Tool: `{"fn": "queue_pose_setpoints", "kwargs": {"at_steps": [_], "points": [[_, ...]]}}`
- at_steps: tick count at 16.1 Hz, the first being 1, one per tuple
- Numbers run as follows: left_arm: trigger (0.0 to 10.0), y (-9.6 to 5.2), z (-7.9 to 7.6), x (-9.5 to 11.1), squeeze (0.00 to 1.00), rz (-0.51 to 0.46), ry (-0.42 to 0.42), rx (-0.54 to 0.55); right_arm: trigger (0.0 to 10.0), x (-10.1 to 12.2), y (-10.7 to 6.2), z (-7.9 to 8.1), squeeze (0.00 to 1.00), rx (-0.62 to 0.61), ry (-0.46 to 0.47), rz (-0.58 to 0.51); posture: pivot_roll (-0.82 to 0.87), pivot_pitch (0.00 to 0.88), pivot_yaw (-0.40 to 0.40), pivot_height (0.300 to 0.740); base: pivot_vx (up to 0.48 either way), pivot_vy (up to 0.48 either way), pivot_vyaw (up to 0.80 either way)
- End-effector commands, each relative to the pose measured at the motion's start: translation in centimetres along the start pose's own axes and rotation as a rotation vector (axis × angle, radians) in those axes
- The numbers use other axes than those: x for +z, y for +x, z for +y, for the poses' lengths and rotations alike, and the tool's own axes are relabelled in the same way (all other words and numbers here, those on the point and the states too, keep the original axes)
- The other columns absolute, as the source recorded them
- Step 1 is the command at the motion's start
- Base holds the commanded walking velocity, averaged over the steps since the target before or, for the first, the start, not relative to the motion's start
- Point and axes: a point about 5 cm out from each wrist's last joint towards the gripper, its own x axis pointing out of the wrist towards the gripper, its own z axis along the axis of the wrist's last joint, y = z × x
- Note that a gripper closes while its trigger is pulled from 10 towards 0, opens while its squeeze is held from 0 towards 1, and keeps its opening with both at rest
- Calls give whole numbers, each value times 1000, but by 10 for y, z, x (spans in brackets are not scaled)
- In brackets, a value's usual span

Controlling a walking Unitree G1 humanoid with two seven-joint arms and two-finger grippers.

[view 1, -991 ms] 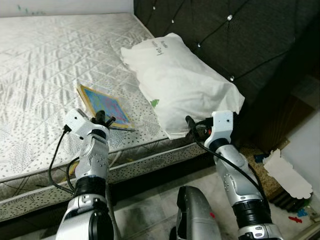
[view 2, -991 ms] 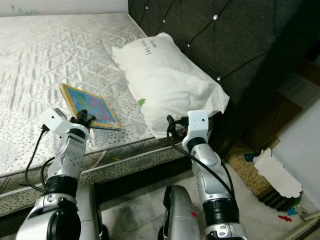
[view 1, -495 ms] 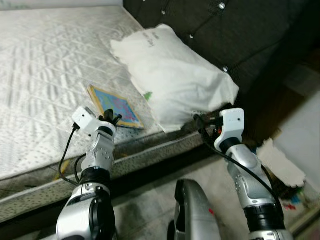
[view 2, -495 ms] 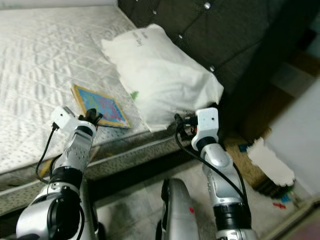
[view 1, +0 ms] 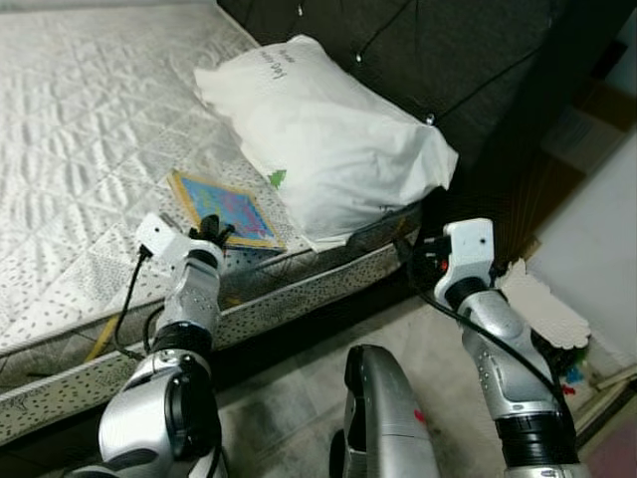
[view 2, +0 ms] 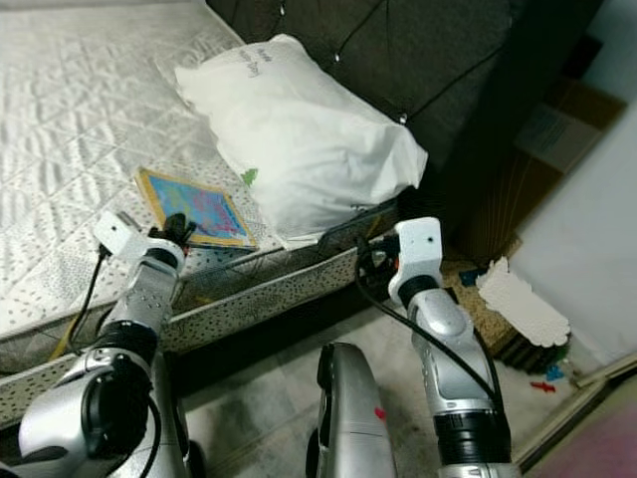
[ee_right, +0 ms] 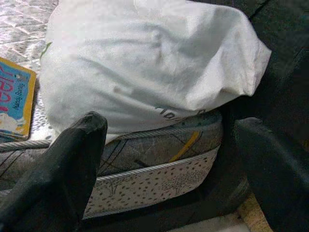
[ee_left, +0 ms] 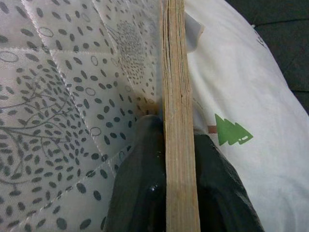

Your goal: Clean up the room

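At the mattress (view 1: 70, 149) edge, our left hand (view 1: 211, 231) has closed its fingers (ee_left: 145, 183) on the near edge of the board book (view 1: 224, 209), one above and one below. A second ago it already held the book higher up, so we judge the book is being lowered. Our view has swung right meanwhile; the book has moved down with the hand, nearer the pillow. It is held low over the mattress near the bed's side, just beside the white pillow (view 1: 318, 139). Farther right, our right hand (view 1: 420, 261) hangs open off the bed, facing the mattress corner, beside the dark headboard (view 1: 448, 60).
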Motion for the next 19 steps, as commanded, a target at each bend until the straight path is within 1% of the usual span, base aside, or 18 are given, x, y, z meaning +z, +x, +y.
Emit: {"fn": "queue_pose_setpoints", "kwargs": {"at_steps": [1, 5, 6, 9, 11, 12, 13, 15, 19], "points": [[10000, 4, -9, 3, 0, 6, -5, -39, 10000, 4, -3, -7, 0, -20, -8, -5, -261, 30, -114, 501, 0, 0, 0], [10000, 6, -10, 3, 0, 33, -6, -58, 10000, 4, -9, -13, 0, -32, -28, 3, -287, 47, -124, 501, 0, 0, 0], [10000, 6, -9, -2, 0, 80, 6, -49, 10000, 4, -12, -16, 0, -34, -37, 10, -299, 53, -129, 501, 0, 0, 0], [10000, 7, -10, -1, 0, 77, 0, -48, 10000, 5, -19, -21, 0, -41, -57, 21, -324, 63, -139, 501, 0, 0, 0], [10000, 7, -7, -6, 0, 123, 19, -28, 10000, 5, -23, -25, 0, -44, -68, 33, -336, 67, -143, 501, 0, 0, 0], [10000, 6, -5, -8, 1000, 141, 29, -22, 10000, 5, -24, -26, 0, -44, -74, 36, -342, 67, -146, 501, 0, 0, 0], [10000, 6, -4, -9, 1000, 157, 55, -21, 10000, 6, -25, -27, 0, -45, -79, 38, -346, 64, -147, 501, 0, 0, 0], [10000, 6, -2, -7, 1000, 159, 66, -15, 10000, 7, -25, -27, 0, -45, -85, 38, -346, 61, -148, 501, 0, 0, 0], [10000, 7, 6, 6, 1000, 137, 112, 25, 10000, 9, -21, -22, 0, -19, -95, 24, -330, 40, -146, 501, 0, 0, 0]]}}
